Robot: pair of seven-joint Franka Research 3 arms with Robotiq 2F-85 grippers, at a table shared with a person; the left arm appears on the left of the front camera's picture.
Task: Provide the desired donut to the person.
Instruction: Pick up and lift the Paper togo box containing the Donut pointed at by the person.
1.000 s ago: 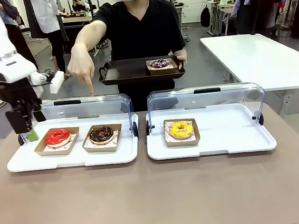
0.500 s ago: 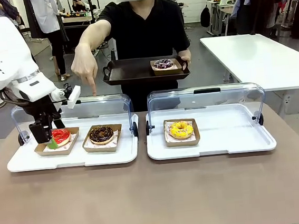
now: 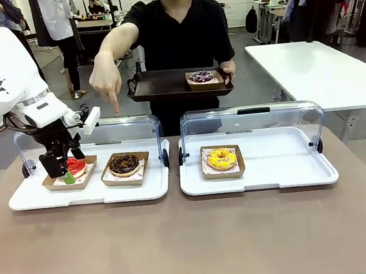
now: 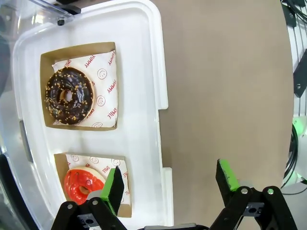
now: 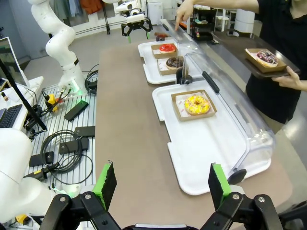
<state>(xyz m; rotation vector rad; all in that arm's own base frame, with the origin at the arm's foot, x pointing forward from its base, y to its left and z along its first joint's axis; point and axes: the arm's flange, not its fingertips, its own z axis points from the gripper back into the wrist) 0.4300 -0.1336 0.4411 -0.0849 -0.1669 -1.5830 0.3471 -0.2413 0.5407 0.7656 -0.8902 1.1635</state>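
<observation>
Tabletop point(image 3: 193, 239) comes first, plain brown, with two white trays side by side on it, each with a clear lid tipped up at the back. The left tray point(image 3: 27, 200) holds a red donut point(image 3: 77, 164) and a chocolate donut point(image 3: 124, 163), each in its own brown paper box. The right tray point(image 3: 271, 174) holds a yellow donut point(image 3: 222, 158) in a like box.

The left gripper point(image 3: 66, 171) hangs low over the red donut's box, jaws spread wide with nothing between them. In the left wrist view one finger point(image 4: 114, 187) is over that box's corner and the other is past the tray's edge, above the tabletop. The right gripper point(image 5: 161, 184) is also spread wide and empty, high above the tabletop.

Beyond the trays stands the person point(image 3: 179, 33). One hand point(image 3: 103, 80) points a finger down over the left tray's lid, roughly above the chocolate donut. The other hand point(image 3: 228, 68) holds a black tray point(image 3: 159, 86) carrying a dark frosted donut point(image 3: 201, 77).
</observation>
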